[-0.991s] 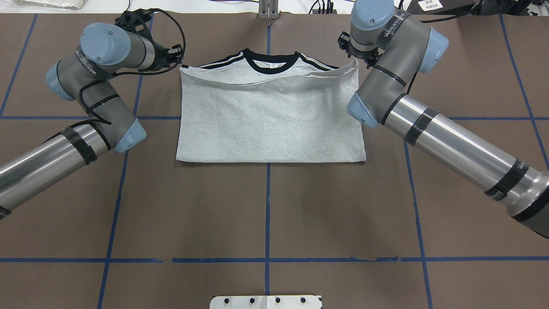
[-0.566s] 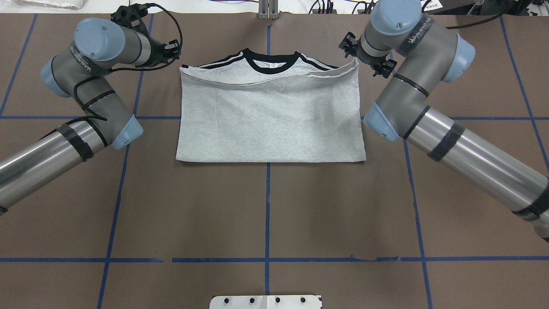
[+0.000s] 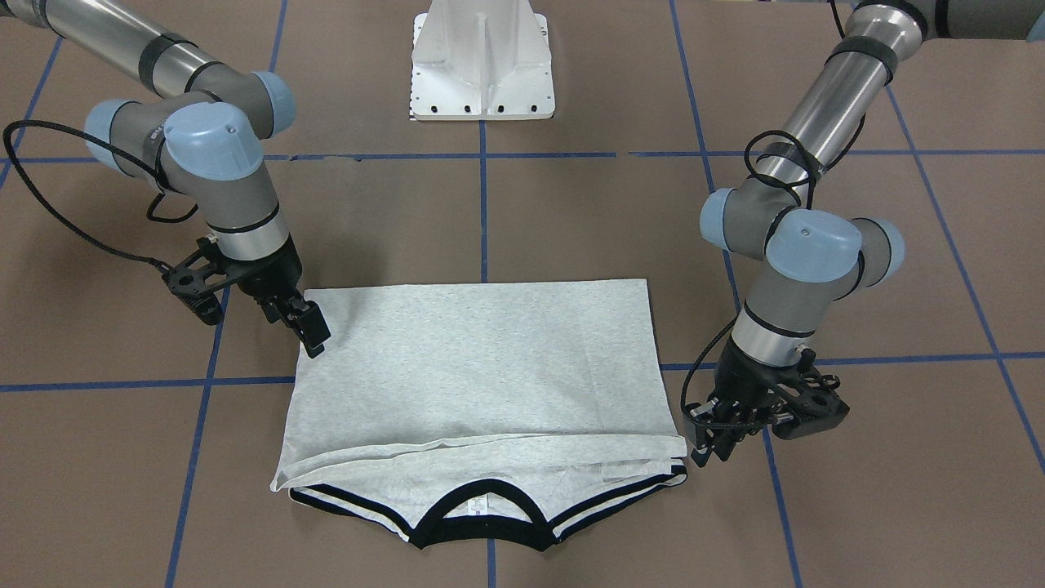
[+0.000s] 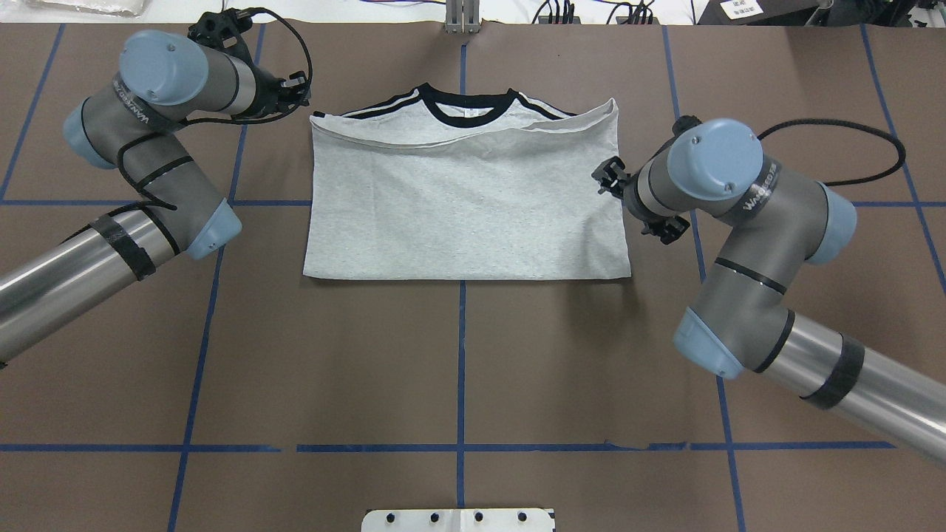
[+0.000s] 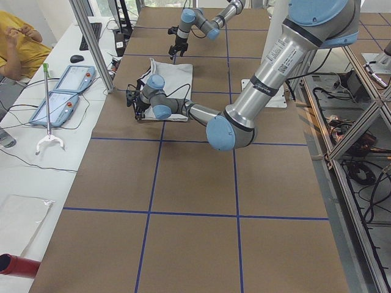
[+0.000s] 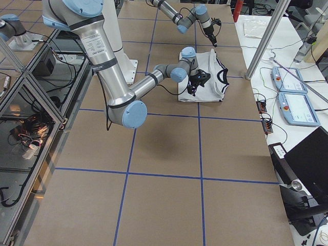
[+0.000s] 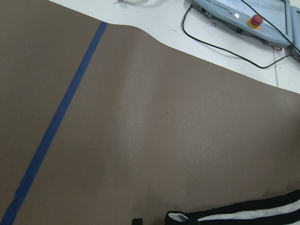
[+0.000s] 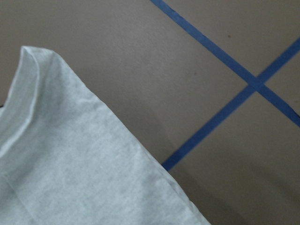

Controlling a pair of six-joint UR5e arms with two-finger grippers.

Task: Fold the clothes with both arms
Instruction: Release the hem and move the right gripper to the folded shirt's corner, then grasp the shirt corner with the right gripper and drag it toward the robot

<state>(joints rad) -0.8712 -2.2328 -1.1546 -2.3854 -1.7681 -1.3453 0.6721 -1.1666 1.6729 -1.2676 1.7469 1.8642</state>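
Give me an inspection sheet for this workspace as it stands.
Surface: brown table with a blue tape grid, flat.
Job's things: T-shirt folded once, hem laid short of the black collar; shoulder stripes showing.
Clutter: nothing seen on the table.
Grippers: left gripper beside the shirt's shoulder corner, right gripper at its opposite side edge; neither visibly holds cloth; open or shut unclear.
Cables: right arm's cable and left arm's cable loop off the wrists, clear of the shirt.
Surroundings: white base block; two teach pendants and a person at the side bench.
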